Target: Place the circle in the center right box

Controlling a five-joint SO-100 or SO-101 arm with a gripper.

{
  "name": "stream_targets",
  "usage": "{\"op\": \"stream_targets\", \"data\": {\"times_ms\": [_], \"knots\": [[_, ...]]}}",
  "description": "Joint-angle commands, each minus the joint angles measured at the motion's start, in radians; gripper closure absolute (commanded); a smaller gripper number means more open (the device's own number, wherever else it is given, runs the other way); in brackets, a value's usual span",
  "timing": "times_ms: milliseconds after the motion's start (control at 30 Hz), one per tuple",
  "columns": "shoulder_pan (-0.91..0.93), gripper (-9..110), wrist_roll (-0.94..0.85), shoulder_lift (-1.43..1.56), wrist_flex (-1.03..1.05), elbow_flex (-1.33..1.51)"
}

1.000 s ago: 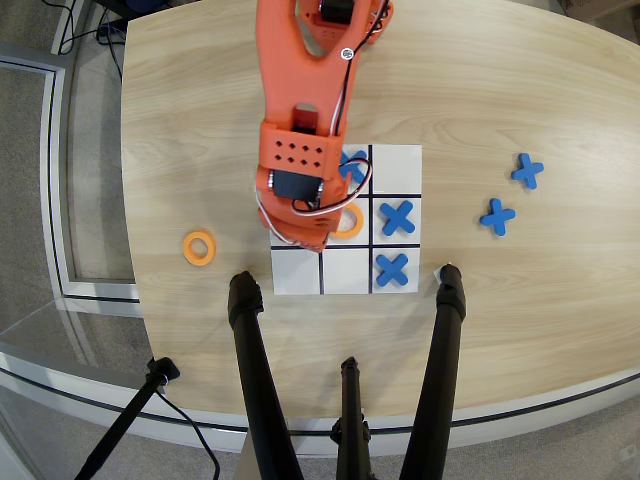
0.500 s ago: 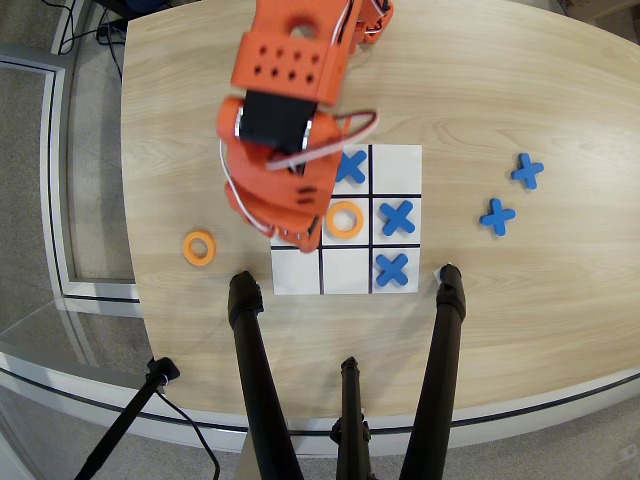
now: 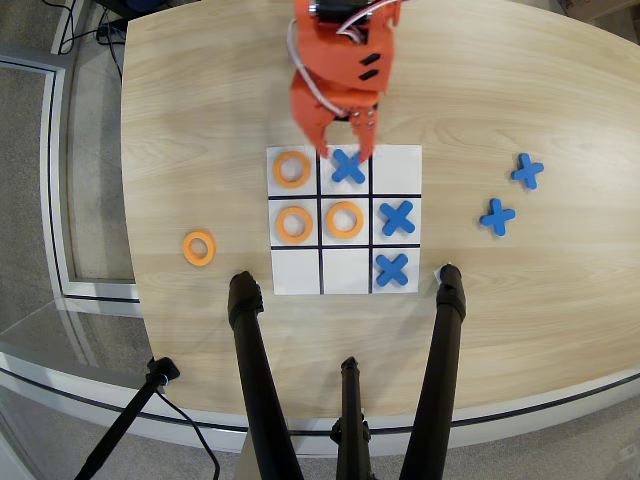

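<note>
In the overhead view the orange arm reaches in from the top edge, its hand (image 3: 343, 150) pointing down at the board's upper edge, narrowly parted and holding nothing, its tips over the top-middle cell beside a blue cross (image 3: 348, 167). The circle (image 3: 293, 224) lies flat in the center right box (image 3: 281, 238), the middle row's left-hand cell in this view. Another orange ring (image 3: 199, 247) lies off the board (image 3: 346, 275) on the wooden surface (image 3: 520, 290).
</note>
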Motion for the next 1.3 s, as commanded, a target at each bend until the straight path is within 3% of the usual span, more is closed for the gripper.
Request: {"op": "stream_targets", "data": {"times_ms": [0,267,533,733,933,1267], "knots": [[-0.043,86,-0.014,0.164,0.012,0.124],[-0.101,100,-0.044,0.453,0.126,0.374],[-0.083,102,0.003,0.508,0.23,0.411],[0.037,102,0.003,0.506,0.31,0.411],[0.316,102,-0.006,0.508,0.305,0.411],[1.062,102,-0.006,0.534,0.325,0.413]]}}
